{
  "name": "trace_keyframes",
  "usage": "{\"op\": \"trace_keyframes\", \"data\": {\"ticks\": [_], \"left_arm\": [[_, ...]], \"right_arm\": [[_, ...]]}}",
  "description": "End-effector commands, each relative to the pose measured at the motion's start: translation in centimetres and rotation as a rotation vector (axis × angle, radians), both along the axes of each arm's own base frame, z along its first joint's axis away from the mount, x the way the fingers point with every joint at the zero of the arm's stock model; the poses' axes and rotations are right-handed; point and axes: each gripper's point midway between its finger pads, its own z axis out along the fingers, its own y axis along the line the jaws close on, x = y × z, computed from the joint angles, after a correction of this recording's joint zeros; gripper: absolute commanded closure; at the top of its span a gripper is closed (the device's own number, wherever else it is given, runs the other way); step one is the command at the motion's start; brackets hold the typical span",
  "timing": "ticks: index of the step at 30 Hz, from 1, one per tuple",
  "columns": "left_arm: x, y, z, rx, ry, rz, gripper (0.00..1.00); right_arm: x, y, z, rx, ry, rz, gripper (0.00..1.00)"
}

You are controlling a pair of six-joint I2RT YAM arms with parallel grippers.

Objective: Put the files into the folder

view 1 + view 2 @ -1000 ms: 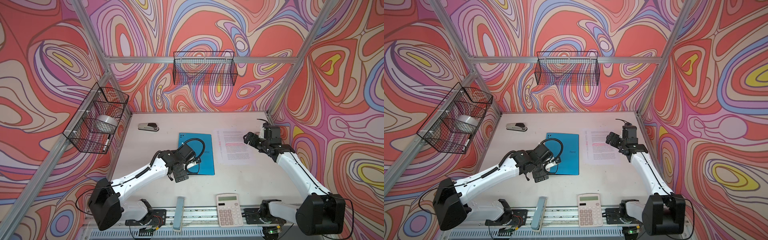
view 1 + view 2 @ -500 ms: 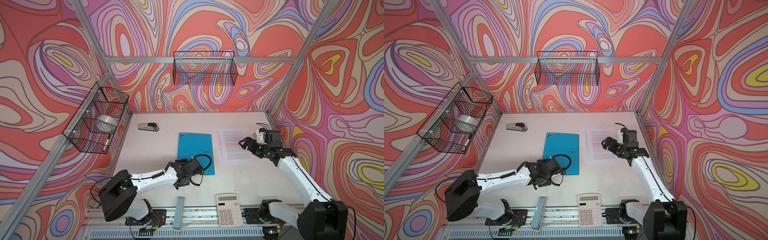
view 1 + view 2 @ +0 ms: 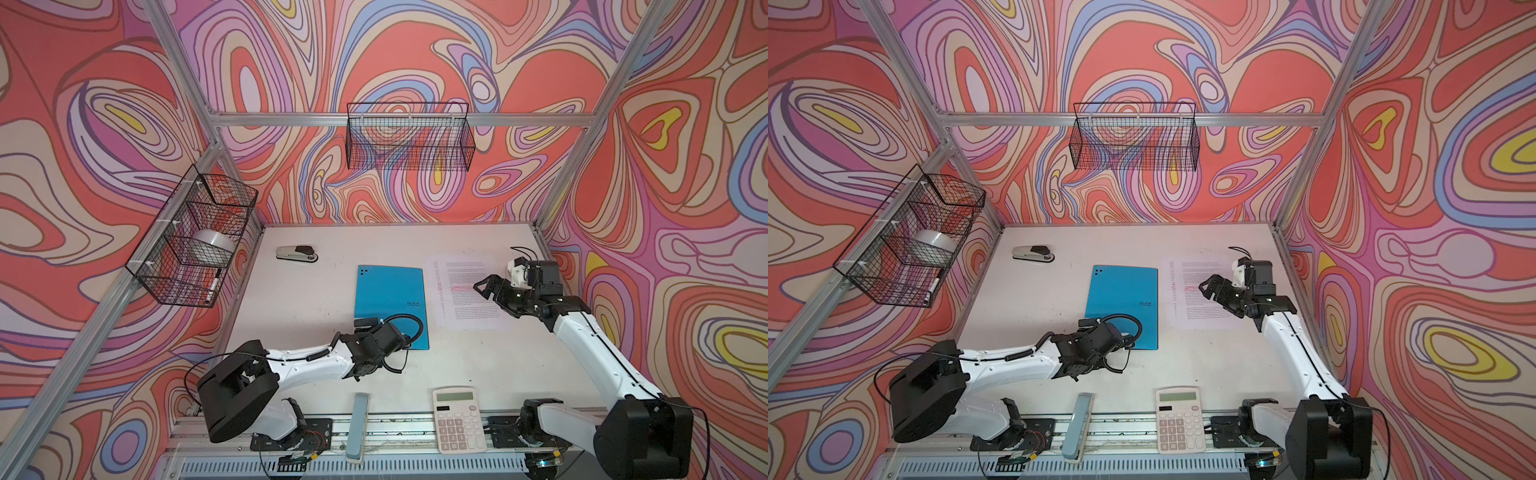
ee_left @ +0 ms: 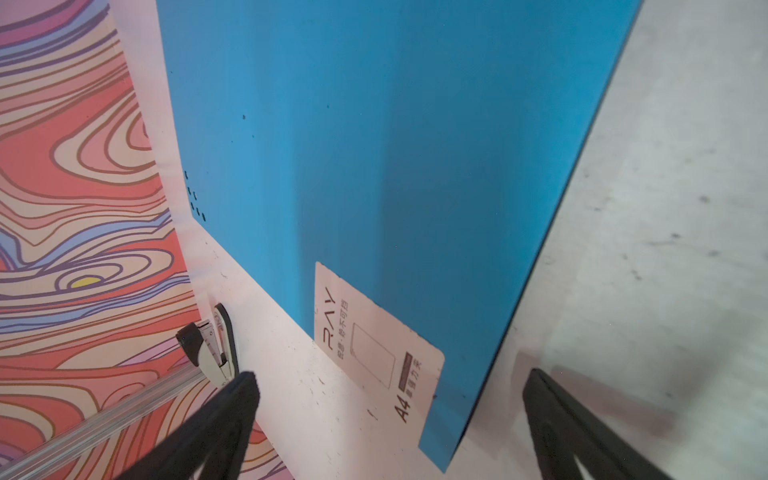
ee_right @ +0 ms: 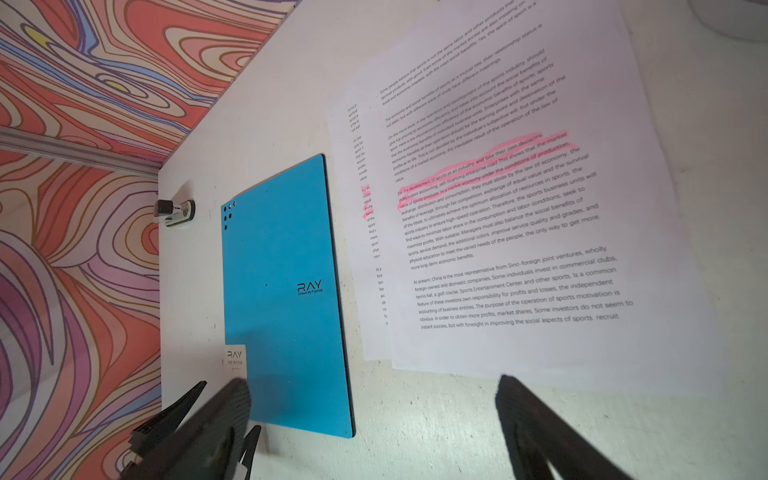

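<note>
One folder (image 4: pixel 374 145) corner lies by left pincer (image 4: pixel 390 376).

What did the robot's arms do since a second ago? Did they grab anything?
The left gripper dropped low to the near corner of the folder. The right gripper slid farther in over the papers. Both are open and hold nothing. The folder, papers, stapler and calculator stayed put.

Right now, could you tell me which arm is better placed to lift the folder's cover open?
Left, probably. The left gripper is open at the near edge of the closed folder, whose labelled corner sits between the jaws. The right gripper hangs open over the files, beside the folder.
</note>
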Motion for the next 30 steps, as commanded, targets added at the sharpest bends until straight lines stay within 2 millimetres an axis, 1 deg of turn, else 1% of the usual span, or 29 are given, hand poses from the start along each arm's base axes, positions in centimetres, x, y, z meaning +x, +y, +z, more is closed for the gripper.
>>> {"op": "trace_keyframes", "data": {"ticks": [1, 6, 10, 15, 23, 27, 30], "left_arm": [[1.1, -0.6, 0.8, -0.015, -0.085, -0.005, 0.0], [1.9, -0.8, 2.0, -0.048, -0.152, 0.017, 0.0], [2.2, -0.8, 2.2, -0.05, -0.173, 0.022, 0.0], [2.6, -0.6, 2.8, -0.055, -0.217, 0.047, 0.0], [2.8, -0.3, 3.0, -0.059, -0.234, 0.072, 0.0], [2.9, -0.3, 3.4, -0.066, -0.245, 0.08, 0.0], [2.9, -0.2, 3.6, -0.072, -0.248, 0.086, 0.0]], "right_arm": [[0.3, 0.4, 0.4, 0.02, -0.014, 0.016, 0.02], [0.2, 1.0, 0.2, 0.044, -0.003, 0.047, 0.02], [0.1, 1.5, -0.3, 0.07, 0.011, 0.075, 0.02], [-0.2, 2.9, -0.6, 0.144, 0.02, 0.14, 0.02], [-0.9, 5.4, -2.2, 0.265, 0.1, 0.27, 0.06], [-1.4, 6.8, -3.5, 0.255, 0.144, 0.326, 0.06], [-1.7, 8.6, -4.7, 0.238, 0.178, 0.378, 0.06]]}}
